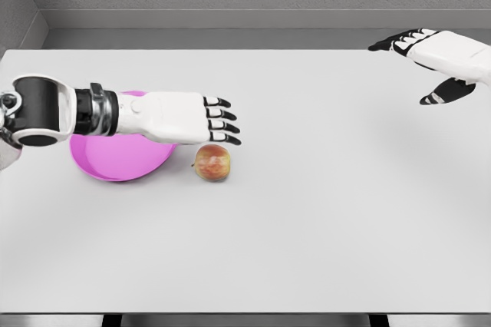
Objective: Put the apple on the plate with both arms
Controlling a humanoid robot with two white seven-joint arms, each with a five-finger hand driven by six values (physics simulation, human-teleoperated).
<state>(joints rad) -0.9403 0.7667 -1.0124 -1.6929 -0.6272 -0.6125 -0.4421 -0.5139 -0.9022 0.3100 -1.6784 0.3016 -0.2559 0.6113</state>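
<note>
The apple (212, 163) is my landmark: a small round fruit, mottled red and yellow-brown with a dull skin, sitting on the smooth pale grey table (322, 212). It rests on the bare tabletop, not on the plate.

The plate (115, 160) lies just to the apple's left, a shallow round dish in glossy magenta-pink with a gently raised rim. Its near edge comes close to the apple, though I cannot tell whether the two touch. Nothing lies in the part of the plate I can see; my own forearm crosses over its far half and hides that portion.

My left hand (196, 118) hovers just behind and above the apple, palm down, a white shell with black joints and black fingertips. Its fingers (222, 121) are stretched out straight and slightly fanned, holding nothing, their tips reaching just past the apple's top toward the right. The wrist behind it is a banded black and silver cuff, then a thick white and black cylinder near the picture's left edge.

My right hand (433, 58) is well apart from the apple, far to its right and behind it, near the table's back corner. It is wide and relaxed, thumb hanging down, gripping nothing.
</note>
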